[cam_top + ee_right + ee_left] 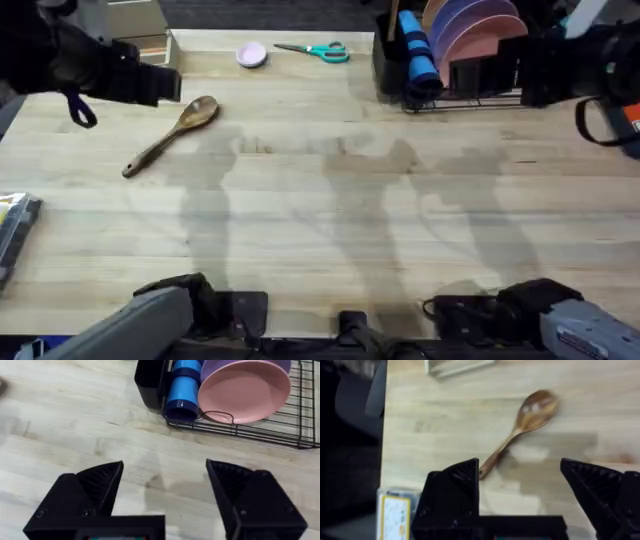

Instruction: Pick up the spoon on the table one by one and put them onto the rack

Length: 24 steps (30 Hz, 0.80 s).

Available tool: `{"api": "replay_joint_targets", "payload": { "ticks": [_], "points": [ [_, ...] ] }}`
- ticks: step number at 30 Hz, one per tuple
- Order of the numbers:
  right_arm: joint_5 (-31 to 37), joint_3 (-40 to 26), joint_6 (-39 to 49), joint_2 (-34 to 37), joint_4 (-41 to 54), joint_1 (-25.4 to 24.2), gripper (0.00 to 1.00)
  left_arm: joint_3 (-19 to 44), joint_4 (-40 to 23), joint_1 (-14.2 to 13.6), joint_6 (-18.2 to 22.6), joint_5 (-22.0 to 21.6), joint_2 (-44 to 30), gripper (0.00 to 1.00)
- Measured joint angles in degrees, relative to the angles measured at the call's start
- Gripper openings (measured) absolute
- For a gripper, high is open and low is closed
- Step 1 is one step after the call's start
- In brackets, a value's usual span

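Note:
One brown wooden spoon (172,135) lies on the table at the left, its bowl pointing to the far right. In the left wrist view the spoon (525,422) is below and ahead of my left gripper (520,492), which hangs open above the table with nothing between its fingers. From overhead the left gripper (150,82) is a dark shape just left of the spoon's bowl. The black wire rack (470,98) stands at the far right, with its black caddy (388,55) at the left end. My right gripper (165,482) is open and holds nothing, in front of the rack (260,435).
The rack holds a blue cup (420,60) and pink plates (480,30). Teal-handled scissors (318,50) and a small pink disc (251,54) lie at the far edge. A beige box (140,40) stands far left. A flat package (15,235) lies at the left edge.

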<state>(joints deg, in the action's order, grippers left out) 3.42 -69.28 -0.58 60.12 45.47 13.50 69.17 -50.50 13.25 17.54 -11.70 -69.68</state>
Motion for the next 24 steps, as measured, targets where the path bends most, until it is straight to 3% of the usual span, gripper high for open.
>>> {"api": "replay_joint_targets", "payload": {
  "ticks": [3, 11, 19, 24],
  "points": [
    [0.0, 0.0, 0.0, 0.0, 0.0, 0.0, 0.997, 0.0, 0.8, 1.4, 1.2, -0.2, -2.9, 0.993],
    [0.0, 0.0, 0.0, 0.0, 0.0, 0.0, 0.997, 0.0, -0.8, 1.4, 3.2, -0.2, -10.4, 0.993],
    [0.0, 0.0, 0.0, 0.0, 0.0, 0.0, 0.997, 0.0, -0.8, 1.5, 13.7, 0.1, -18.7, 0.994],
    [0.0, 0.0, 0.0, 0.0, 0.0, 0.0, 0.997, 0.0, 1.3, 3.7, 18.0, 5.3, -21.2, 0.993]
  ]
}}
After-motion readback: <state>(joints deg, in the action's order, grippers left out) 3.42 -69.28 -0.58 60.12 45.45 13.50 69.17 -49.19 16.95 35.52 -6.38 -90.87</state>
